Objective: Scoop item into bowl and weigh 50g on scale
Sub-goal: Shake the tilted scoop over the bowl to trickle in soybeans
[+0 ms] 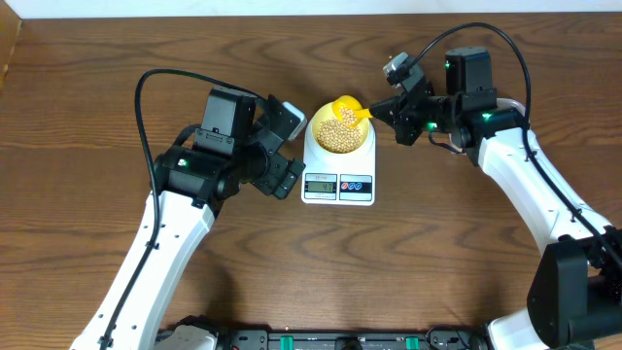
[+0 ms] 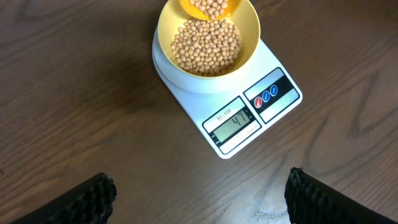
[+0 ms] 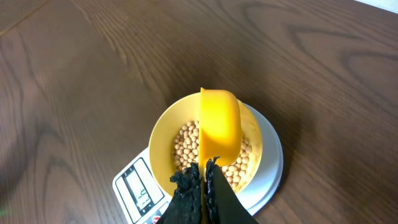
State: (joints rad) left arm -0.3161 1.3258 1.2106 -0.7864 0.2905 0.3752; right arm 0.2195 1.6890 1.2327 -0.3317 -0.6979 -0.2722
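Scoop [image 3: 219, 121] was pinched by its handle in the right gripper [image 3: 204, 180] and held over the bowl [image 2: 252, 31], which sat on the scale [image 2: 273, 93]. Beans [image 2: 206, 46] lay heaped in the bowl, with some in the scoop. The scale's display [image 2: 234, 121] read 47. Judged mostly done, with a small top-up to 50 left. Left gripper [image 2: 202, 196] stood spread and empty beside the scale.

the bowl [image 2: 252, 34] is blocked from above by the scoop [image 3: 219, 121] held in the right fingers [image 3: 186, 193]. the scale's [image 2: 193, 99] left side is crowded by the left fingers [image 2: 93, 196]; bare worktop [image 1: 340, 262] is left open before its display [image 2: 235, 122].
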